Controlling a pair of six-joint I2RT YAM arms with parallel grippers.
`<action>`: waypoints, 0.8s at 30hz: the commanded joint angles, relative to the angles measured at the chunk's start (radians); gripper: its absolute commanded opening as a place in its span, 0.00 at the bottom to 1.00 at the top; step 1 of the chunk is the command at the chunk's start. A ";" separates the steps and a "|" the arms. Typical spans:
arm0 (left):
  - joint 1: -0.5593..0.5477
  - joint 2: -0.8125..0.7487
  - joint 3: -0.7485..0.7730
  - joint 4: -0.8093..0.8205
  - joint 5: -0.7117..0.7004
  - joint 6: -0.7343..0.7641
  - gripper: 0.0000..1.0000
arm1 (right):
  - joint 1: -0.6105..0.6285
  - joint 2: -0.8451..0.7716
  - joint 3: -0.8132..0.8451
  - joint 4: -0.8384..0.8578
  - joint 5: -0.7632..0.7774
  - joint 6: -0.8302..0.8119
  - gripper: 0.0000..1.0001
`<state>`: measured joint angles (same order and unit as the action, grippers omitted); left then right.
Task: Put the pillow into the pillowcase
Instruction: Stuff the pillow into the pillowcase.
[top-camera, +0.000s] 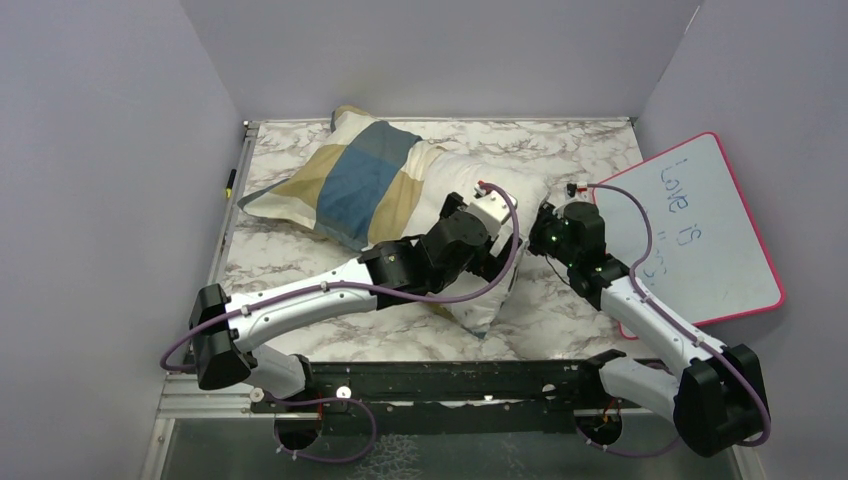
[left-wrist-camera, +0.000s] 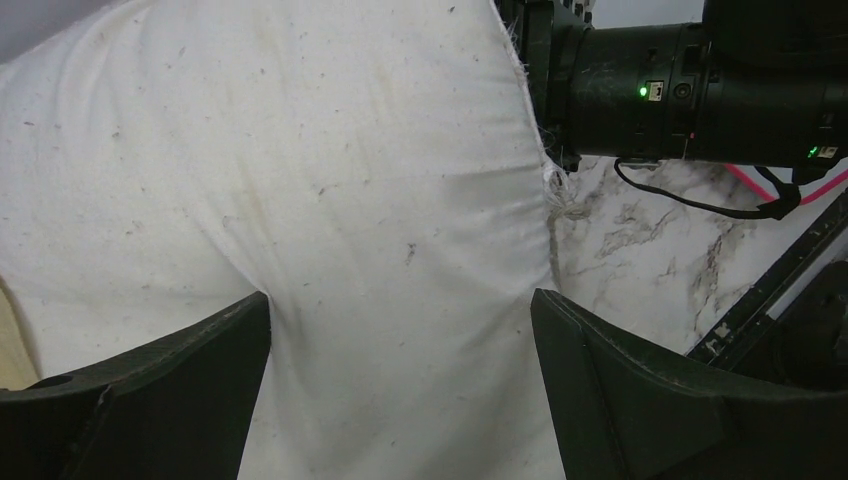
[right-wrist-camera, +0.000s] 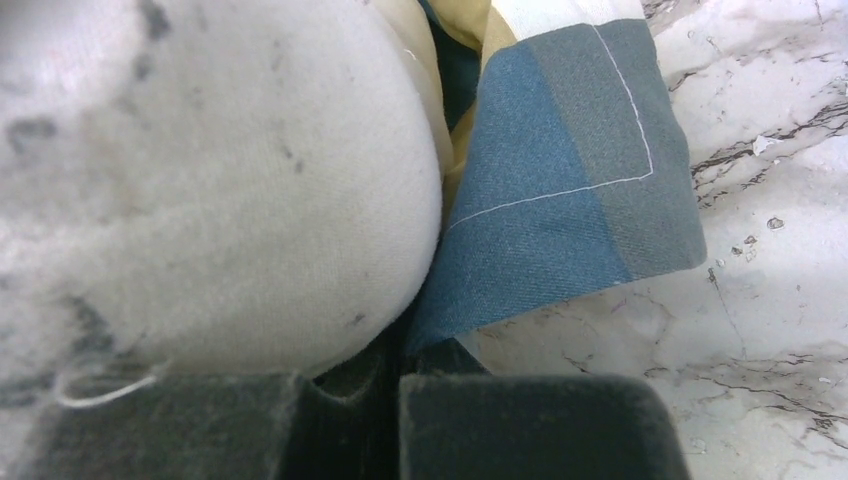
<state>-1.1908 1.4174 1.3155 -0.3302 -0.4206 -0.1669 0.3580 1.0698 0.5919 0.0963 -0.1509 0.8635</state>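
Lilac-walled marble table (top-camera: 560, 310); left gripper (left-wrist-camera: 400, 305) agape over pillow (left-wrist-camera: 300, 180), right gripper (right-wrist-camera: 392, 390) tight on pillowcase (right-wrist-camera: 560, 200).

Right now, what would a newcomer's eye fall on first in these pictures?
First, the plump white pillow at the centre of the table, its far-left end seemingly tucked into the blue-and-tan pillowcase. The left gripper stands open astride the pillow, and the right gripper is shut at its right edge. A pink-rimmed whiteboard lies at the right.
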 joint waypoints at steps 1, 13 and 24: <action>-0.029 -0.019 0.032 0.080 0.058 -0.065 0.99 | 0.010 -0.004 0.046 0.129 -0.061 0.009 0.00; -0.036 0.235 0.019 -0.021 -0.270 0.075 0.99 | 0.010 -0.022 0.079 0.117 -0.114 0.011 0.00; 0.042 0.307 0.105 -0.168 -0.307 0.147 0.03 | 0.008 -0.026 0.079 0.088 -0.129 -0.062 0.00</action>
<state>-1.2011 1.7531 1.4227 -0.4191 -0.7181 -0.0704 0.3519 1.0920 0.6048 0.0513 -0.1741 0.8124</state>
